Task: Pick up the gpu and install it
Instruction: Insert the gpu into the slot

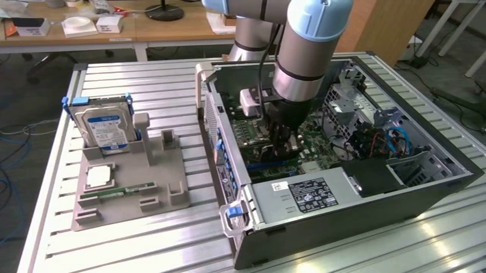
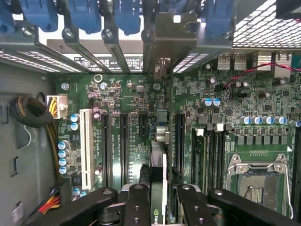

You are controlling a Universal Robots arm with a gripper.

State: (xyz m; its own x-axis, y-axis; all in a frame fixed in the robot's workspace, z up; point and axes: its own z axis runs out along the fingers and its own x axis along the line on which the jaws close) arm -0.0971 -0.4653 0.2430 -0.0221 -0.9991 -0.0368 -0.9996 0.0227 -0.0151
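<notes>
The gpu (image 2: 159, 160) shows edge-on in the wrist view as a thin dark card. It stands upright just above the green motherboard (image 2: 131, 94), in line with a black expansion slot, and its silvery end bracket (image 2: 164, 33) sits at the case's rear slot openings. My gripper (image 2: 160, 200) is shut on the card, one black finger on each side. In the exterior view my gripper (image 1: 281, 149) reaches down into the open computer case (image 1: 425, 187), over the motherboard's middle. Whether the card's edge sits in the slot cannot be told.
Other black slots (image 2: 124, 146) and a white slot (image 2: 85, 146) flank the card, and the CPU socket (image 2: 256, 181) lies beside them. The power supply (image 1: 304, 196) fills the case's near end. On the exterior view's left, a grey fixture (image 1: 129, 182) holds a hard drive (image 1: 106, 125) and a green memory stick (image 1: 118, 193).
</notes>
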